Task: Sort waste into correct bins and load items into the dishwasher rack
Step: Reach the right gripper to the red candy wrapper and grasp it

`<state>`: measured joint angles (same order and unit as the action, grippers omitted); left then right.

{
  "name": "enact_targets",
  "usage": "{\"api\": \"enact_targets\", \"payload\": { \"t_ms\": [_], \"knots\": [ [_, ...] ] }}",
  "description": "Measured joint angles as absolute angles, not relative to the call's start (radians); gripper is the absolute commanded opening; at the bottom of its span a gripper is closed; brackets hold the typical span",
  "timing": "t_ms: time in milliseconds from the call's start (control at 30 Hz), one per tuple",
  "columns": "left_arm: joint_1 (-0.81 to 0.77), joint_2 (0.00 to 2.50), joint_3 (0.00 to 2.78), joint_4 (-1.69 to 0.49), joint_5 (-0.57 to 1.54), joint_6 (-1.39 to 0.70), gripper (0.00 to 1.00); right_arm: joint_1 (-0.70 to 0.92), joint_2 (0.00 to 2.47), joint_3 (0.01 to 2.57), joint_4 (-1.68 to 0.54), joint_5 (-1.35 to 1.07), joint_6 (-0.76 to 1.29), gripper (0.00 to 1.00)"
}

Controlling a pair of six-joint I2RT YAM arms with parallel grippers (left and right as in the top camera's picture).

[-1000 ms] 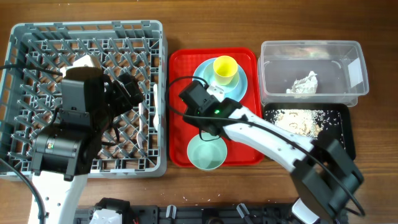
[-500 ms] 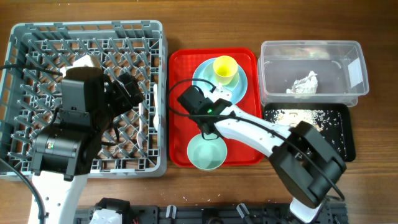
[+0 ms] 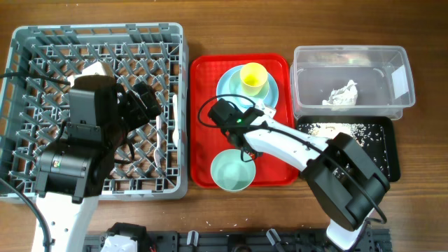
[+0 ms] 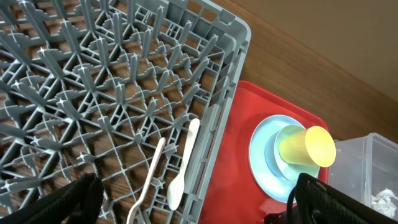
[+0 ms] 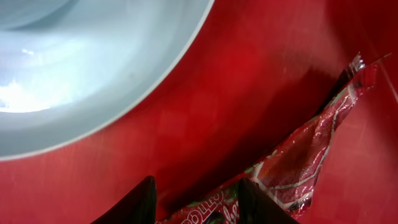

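Right gripper is down low over the red tray with its jaws parted, and the red wrapper is right there. Its printed lower end lies in the gap btw the two dark fingertips, and the rest runs up and to the right across the tray floor to a crimped tip. Nothing pinched that I can see: the fingers stand apart w/ the wrapper flat on the tray. Top left of the wrist view, a pale round dish fills the corner, near the wrapper but apart from it; bowl or plate, can't tell. From overhead the right arm covers the spot, so the wrapper is hidden there. The wrist sits btw the light blue plate at the tray's far end and the pale green bowl at its near end. Yellow cup sits on the plate. Left gripper is wide open, holding nothing, above the grey rack near its right wall. White fork and spoon lie side by side in the rack just inside that wall. Right of the red tray is the clear tub w/ the crumpled napkin inside. In front of it is the black tray w/ rice scraps scattered in it.
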<state>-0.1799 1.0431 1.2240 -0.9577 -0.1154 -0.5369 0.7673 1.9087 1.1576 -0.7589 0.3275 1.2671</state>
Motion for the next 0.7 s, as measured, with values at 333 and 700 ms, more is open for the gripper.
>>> {"api": "enact_targets", "payload": {
  "t_ms": [333, 700],
  "knots": [
    [-0.18, 1.043, 1.224, -0.958, -0.115, -0.537, 1.0, 0.723, 1.721, 1.181, -0.771, 0.343, 1.051, 0.34],
    [-0.18, 1.043, 1.224, -0.958, -0.115, -0.537, 1.0, 0.723, 1.588, 1.122, -0.92, 0.307, 1.397, 0.56]
  ]
}}
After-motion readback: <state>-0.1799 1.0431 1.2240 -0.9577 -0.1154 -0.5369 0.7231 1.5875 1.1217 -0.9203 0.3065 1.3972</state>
